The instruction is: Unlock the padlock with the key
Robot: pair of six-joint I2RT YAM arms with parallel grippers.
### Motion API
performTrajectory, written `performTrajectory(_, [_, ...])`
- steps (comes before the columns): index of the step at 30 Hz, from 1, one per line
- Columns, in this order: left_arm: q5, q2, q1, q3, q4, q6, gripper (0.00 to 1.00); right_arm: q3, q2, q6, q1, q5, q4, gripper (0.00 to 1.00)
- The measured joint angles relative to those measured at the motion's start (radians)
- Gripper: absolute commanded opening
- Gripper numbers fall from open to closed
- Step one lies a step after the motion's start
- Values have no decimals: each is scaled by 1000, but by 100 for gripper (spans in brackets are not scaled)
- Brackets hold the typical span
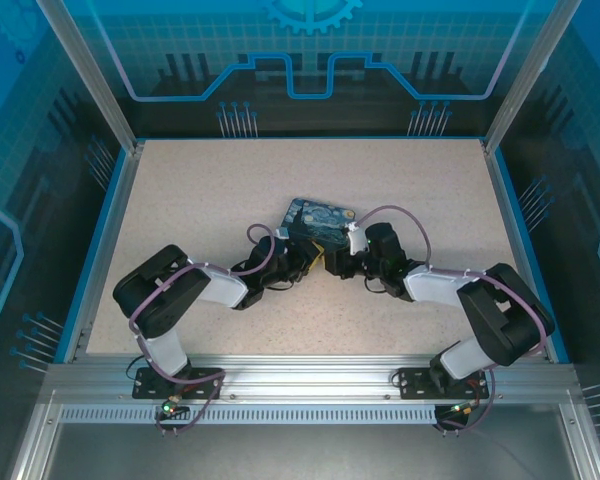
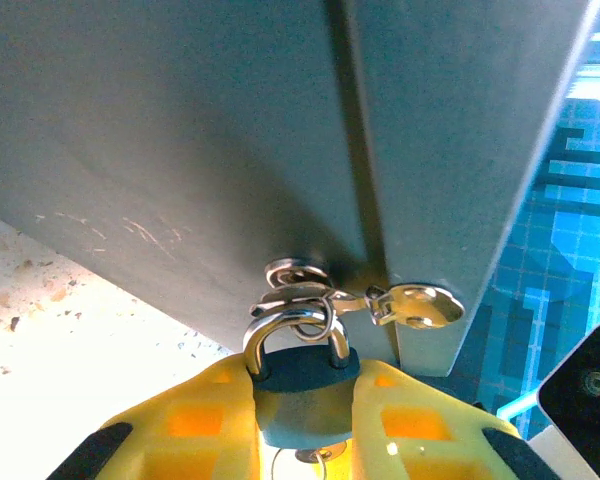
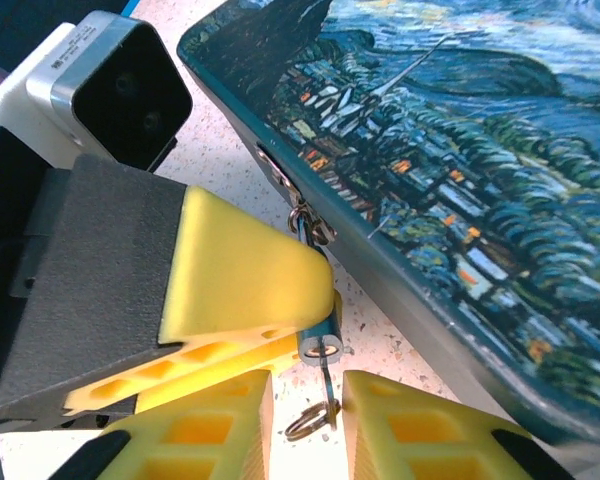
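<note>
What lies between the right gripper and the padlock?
The key, sticking out of the padlock, its ring between the fingers of the right gripper; the right wrist view shows it.

Swirl-painted tin (image 1: pixel 320 220) sits mid-counter (image 1: pixel 210 190), skewed to the edges (blue/yellow night-sky print on the lid). Small silver hasp (image 2: pixel 412 305) on its front edge. The counter is speckled beige with blue trim. Blue circuit-pattern panels (image 1: pixel 300 60) stand behind, and an aluminium rail (image 1: pixel 300 385) runs along the near edge.
</note>
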Motion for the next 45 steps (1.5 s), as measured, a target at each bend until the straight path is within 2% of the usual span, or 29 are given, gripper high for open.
performTrajectory(11, [0, 0, 0, 0, 0, 0, 6, -17, -11, -4, -7, 4, -13, 22])
performTrajectory(13, [0, 0, 0, 0, 0, 0, 5, -19, -13, -5, -10, 4, -15, 21])
performTrajectory(16, [0, 0, 0, 0, 0, 0, 6, -20, -17, -9, -13, 4, -14, 13])
performTrajectory(25, [0, 0, 0, 0, 0, 0, 5, -17, -16, -12, -13, 3, -15, 12])
performTrajectory(30, [0, 0, 1, 0, 1, 0, 5, -12, -14, -25, -13, -3, -14, 0])
performTrajectory(45, [-17, 8, 9, 0, 0, 0, 4, 27, 39, -48, -8, -8, -16, 0])
